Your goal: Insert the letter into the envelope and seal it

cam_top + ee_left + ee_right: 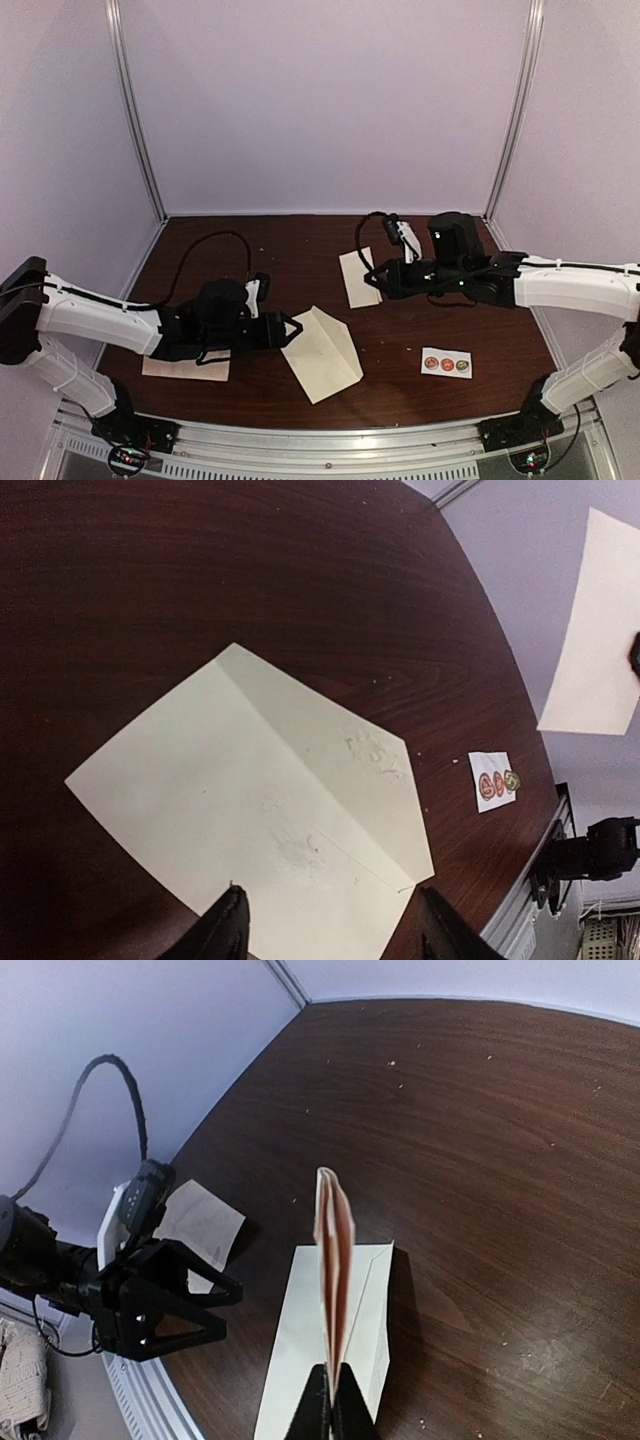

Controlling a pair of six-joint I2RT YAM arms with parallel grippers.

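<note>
The cream envelope [322, 352] lies flat at the table's middle front, its pointed flap [385, 770] folded open. My left gripper [292, 328] is open at the envelope's left edge, and its fingers [225, 932] hover above the paper's [240, 800] near end with nothing held. My right gripper [332, 1400] is shut on the folded pinkish letter [335, 1250], held edge-up in the air above the envelope [300, 1340]. From above, the letter [357, 277] hangs at the right gripper [375, 280], behind and right of the envelope. It also shows at the left wrist view's upper right, the letter [600, 630].
A small white strip of round stickers [446, 362] lies to the right of the envelope, near the front edge; the strip [493, 780] also shows in the left wrist view. Another paper sheet [185, 367] lies under the left arm. Walls close in the back and sides.
</note>
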